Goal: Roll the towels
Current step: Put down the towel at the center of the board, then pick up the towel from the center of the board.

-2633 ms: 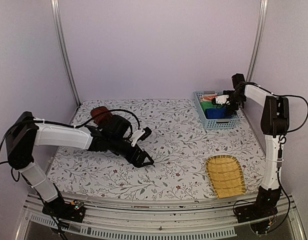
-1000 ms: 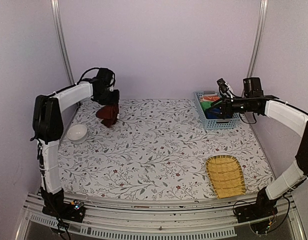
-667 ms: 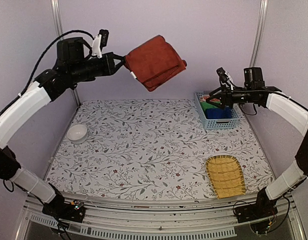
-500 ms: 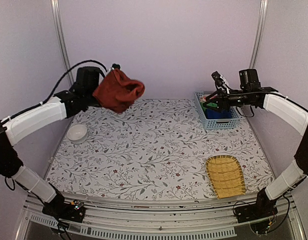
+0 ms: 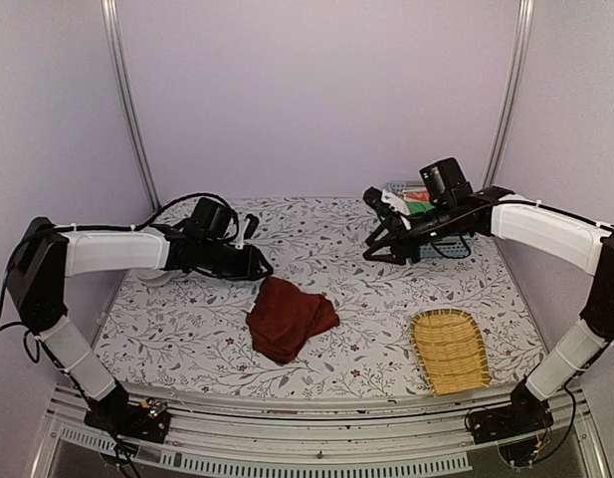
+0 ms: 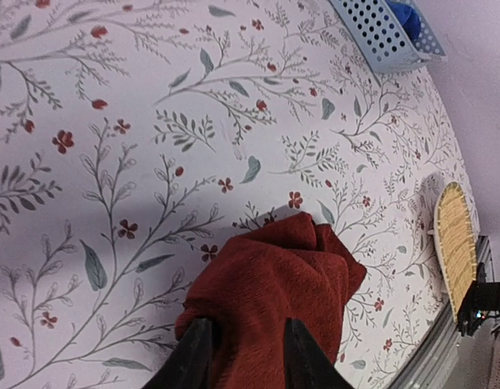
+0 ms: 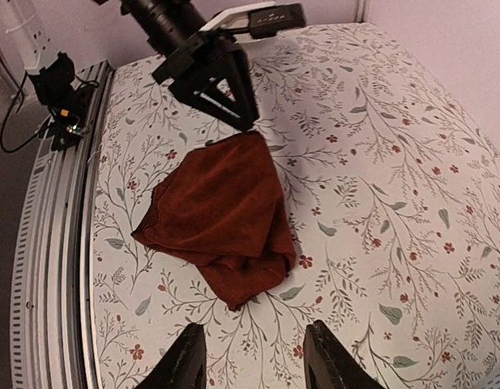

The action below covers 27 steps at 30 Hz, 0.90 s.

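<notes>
crumpled reddish-brown towel (image 5: 290,317) lies at lower centre of the tabletop (image 5: 366,289). your left gripper (image 6: 243,344) at its edge and right gripper (image 7: 254,344) both stand parted, empty. spread the corners flat first.

Nubby matt terry towel (image 5: 290,317), woven straw-coloured tray (image 5: 450,350), perforated plastic basket (image 6: 379,32), smooth matt floral table cover (image 5: 366,289)

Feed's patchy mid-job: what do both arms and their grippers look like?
The left arm and right arm have white links between black joints, with black cables looping alongside. The left gripper and right gripper are black and angular with white parts; wrist views show dark fingers.
</notes>
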Motion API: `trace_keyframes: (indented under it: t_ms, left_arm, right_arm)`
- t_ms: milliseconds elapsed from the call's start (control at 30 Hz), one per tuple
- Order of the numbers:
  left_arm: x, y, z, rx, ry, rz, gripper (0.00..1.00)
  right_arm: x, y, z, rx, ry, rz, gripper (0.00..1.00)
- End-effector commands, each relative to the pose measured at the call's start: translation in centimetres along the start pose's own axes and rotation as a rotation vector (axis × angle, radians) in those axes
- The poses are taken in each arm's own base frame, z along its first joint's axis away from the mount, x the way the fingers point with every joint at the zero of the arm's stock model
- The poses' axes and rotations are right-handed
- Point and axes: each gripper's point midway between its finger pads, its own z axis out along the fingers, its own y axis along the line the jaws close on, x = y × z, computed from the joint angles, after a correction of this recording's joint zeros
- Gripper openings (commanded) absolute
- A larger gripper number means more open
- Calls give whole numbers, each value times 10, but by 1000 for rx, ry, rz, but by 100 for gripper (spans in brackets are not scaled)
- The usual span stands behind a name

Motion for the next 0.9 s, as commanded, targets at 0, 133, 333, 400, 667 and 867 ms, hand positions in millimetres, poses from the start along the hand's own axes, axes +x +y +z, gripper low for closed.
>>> trace_keyframes:
  t_ms: [0, 133, 333, 400, 667, 867]
  left_arm:
    - [-9, 7, -34, -94, -87, 12, 38]
    - [3, 32, -54, -189, -111, -38, 44]
    - [28, 74, -87, -324, -171, -241, 48]
    - [29, 81, -99, -335, -210, -267, 50]
    - [33, 93, -121, -340, -267, -287, 52]
    - [31, 95, -126, -343, -288, -273, 52]
  right_arm:
    - [11, 47, 54, -64, 118, -167, 40]
    - [10, 98, 108, -137, 180, -322, 37]
    - [-6, 126, 192, -114, 235, -296, 38]
    - [-5, 123, 216, -104, 253, -250, 41]
    - [41, 98, 300, -22, 396, -149, 54]
    - [66, 88, 319, 21, 451, -95, 57]
